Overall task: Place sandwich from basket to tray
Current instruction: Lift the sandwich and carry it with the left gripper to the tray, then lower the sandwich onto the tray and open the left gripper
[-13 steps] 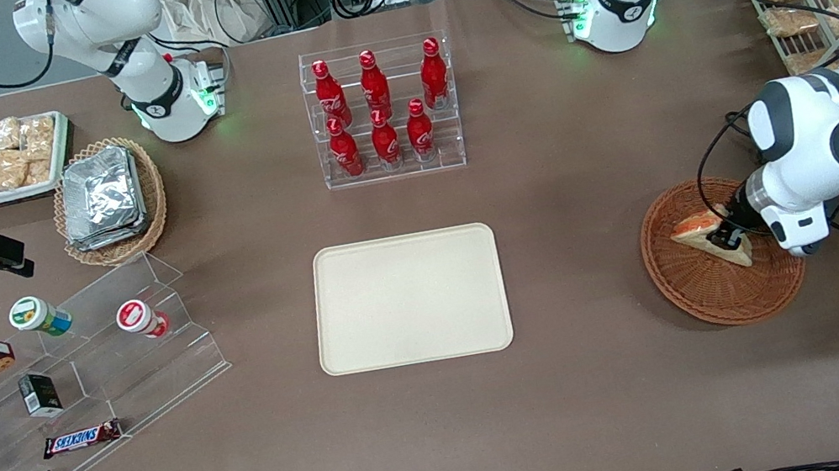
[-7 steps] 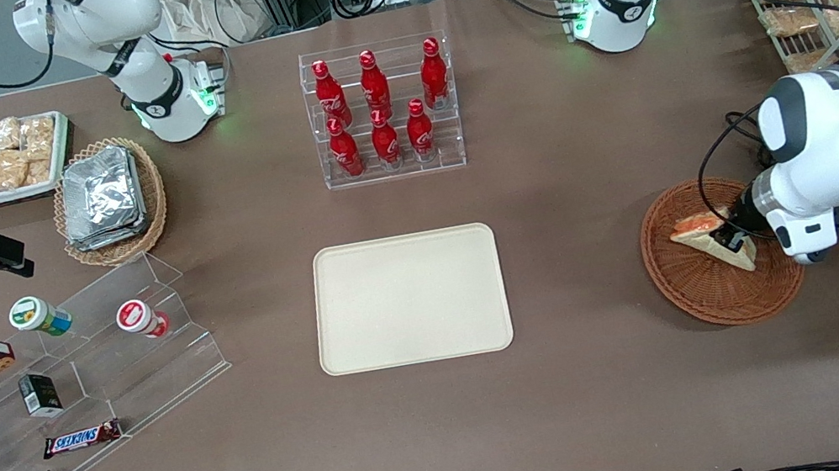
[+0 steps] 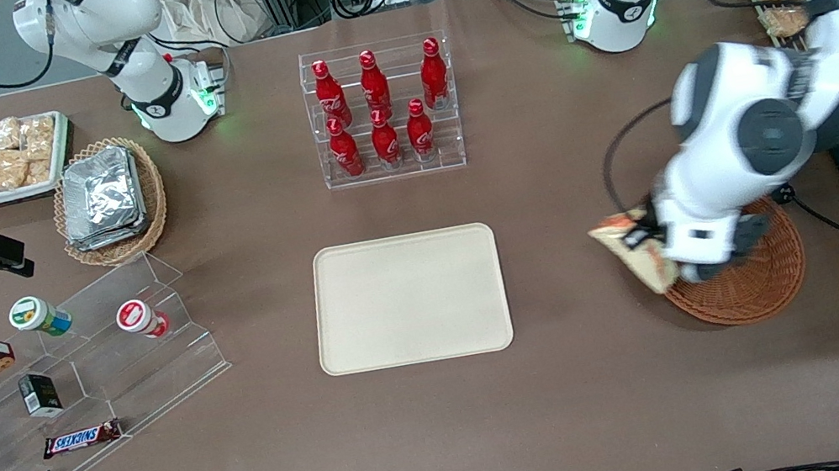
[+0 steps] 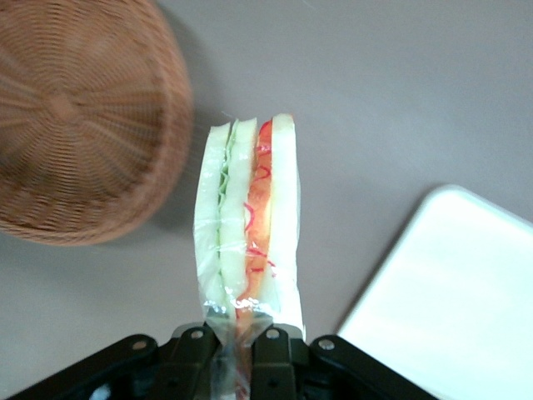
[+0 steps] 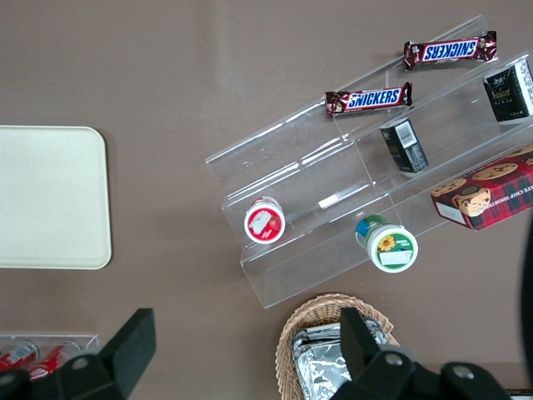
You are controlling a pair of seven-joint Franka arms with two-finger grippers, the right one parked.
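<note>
Since a second ago we have lifted the sandwich [image 3: 633, 249] out of the basket [image 3: 760, 281]; it lay on the wicker then, and now it hangs above the brown table [image 3: 548, 188], just past the basket's rim at its nine o'clock, toward the tray [image 3: 409, 299]. In the wrist view the sandwich [image 4: 247, 242] stands on edge in its clear wrap, with pale bread outside and green and orange-red layers between. The basket [image 4: 79, 117] lies to one side of it and a corner of the tray [image 4: 450, 300] to the other.

What worries us is the hold. Our gripper [image 3: 654, 239] appears to pinch only the crimped wrapper end and the narrow tip of the wedge, so most of the sandwich hangs free. A quick swing across the gap could, we judge, let the film slip or the wedge twist and drop short of the tray.

Seen from the wrist, the gripper [image 4: 238, 346] is clamped on the sandwich, its jaws drawn nearly together around that thin end and touching nothing else.
</note>
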